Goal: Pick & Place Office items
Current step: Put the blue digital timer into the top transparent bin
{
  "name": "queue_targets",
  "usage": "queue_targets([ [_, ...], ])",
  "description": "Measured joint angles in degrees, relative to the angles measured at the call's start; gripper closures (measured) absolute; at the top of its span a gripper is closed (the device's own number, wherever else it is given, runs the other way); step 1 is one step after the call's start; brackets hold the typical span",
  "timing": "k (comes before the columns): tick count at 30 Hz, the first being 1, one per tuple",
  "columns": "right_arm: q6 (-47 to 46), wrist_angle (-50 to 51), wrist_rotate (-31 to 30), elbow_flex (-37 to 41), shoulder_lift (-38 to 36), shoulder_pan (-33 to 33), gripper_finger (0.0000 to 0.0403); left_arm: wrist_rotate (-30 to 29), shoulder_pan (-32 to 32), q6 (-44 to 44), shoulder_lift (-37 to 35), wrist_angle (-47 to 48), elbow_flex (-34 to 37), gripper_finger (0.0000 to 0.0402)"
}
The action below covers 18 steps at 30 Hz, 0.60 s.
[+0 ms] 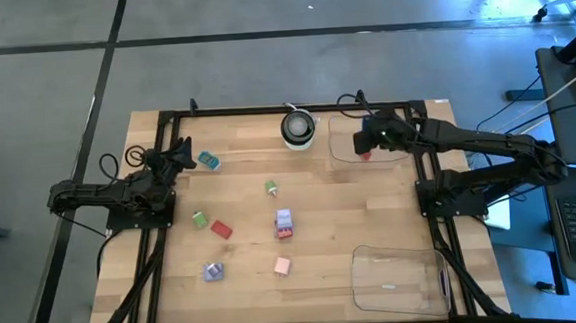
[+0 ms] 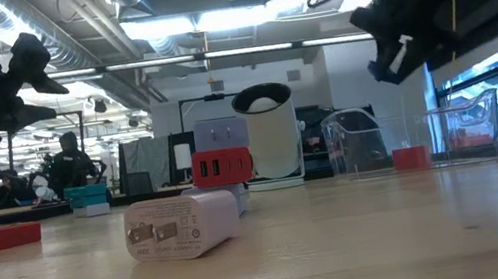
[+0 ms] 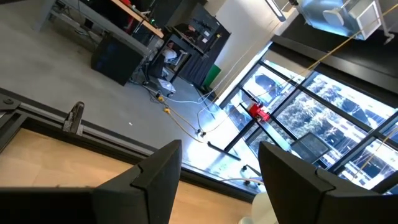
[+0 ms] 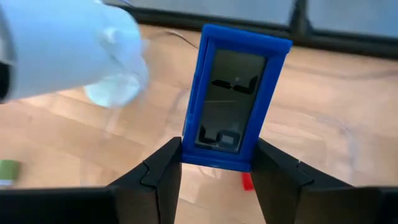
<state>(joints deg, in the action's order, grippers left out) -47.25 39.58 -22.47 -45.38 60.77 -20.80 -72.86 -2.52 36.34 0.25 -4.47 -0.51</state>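
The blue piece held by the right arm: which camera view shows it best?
The right wrist view: the blue piece is in the middle of the frame, clamped between the right gripper fingers, with its dark face visible. In the high view that gripper hides it above the clear tray. In the low view it cannot be made out. The left wrist view misses it.

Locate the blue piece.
The blue piece is clamped in the right gripper, over the far clear tray, beside the round white-and-black object.
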Motion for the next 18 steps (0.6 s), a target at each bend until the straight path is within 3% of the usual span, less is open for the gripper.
queue_targets([
  [12, -7.6, -2.1, 1.9, 6.4, 3.8, -3.1, 0.0236, 0.0, 0.0, 0.0, 0.0, 0.0, 0.0, 0.0192],
  [18, -5.4, -5.9, 5.7, 6.8, 7.5, -5.0, 0.0236, 0.0, 0.0, 0.0, 0.0, 0.0, 0.0, 0.0192],
])
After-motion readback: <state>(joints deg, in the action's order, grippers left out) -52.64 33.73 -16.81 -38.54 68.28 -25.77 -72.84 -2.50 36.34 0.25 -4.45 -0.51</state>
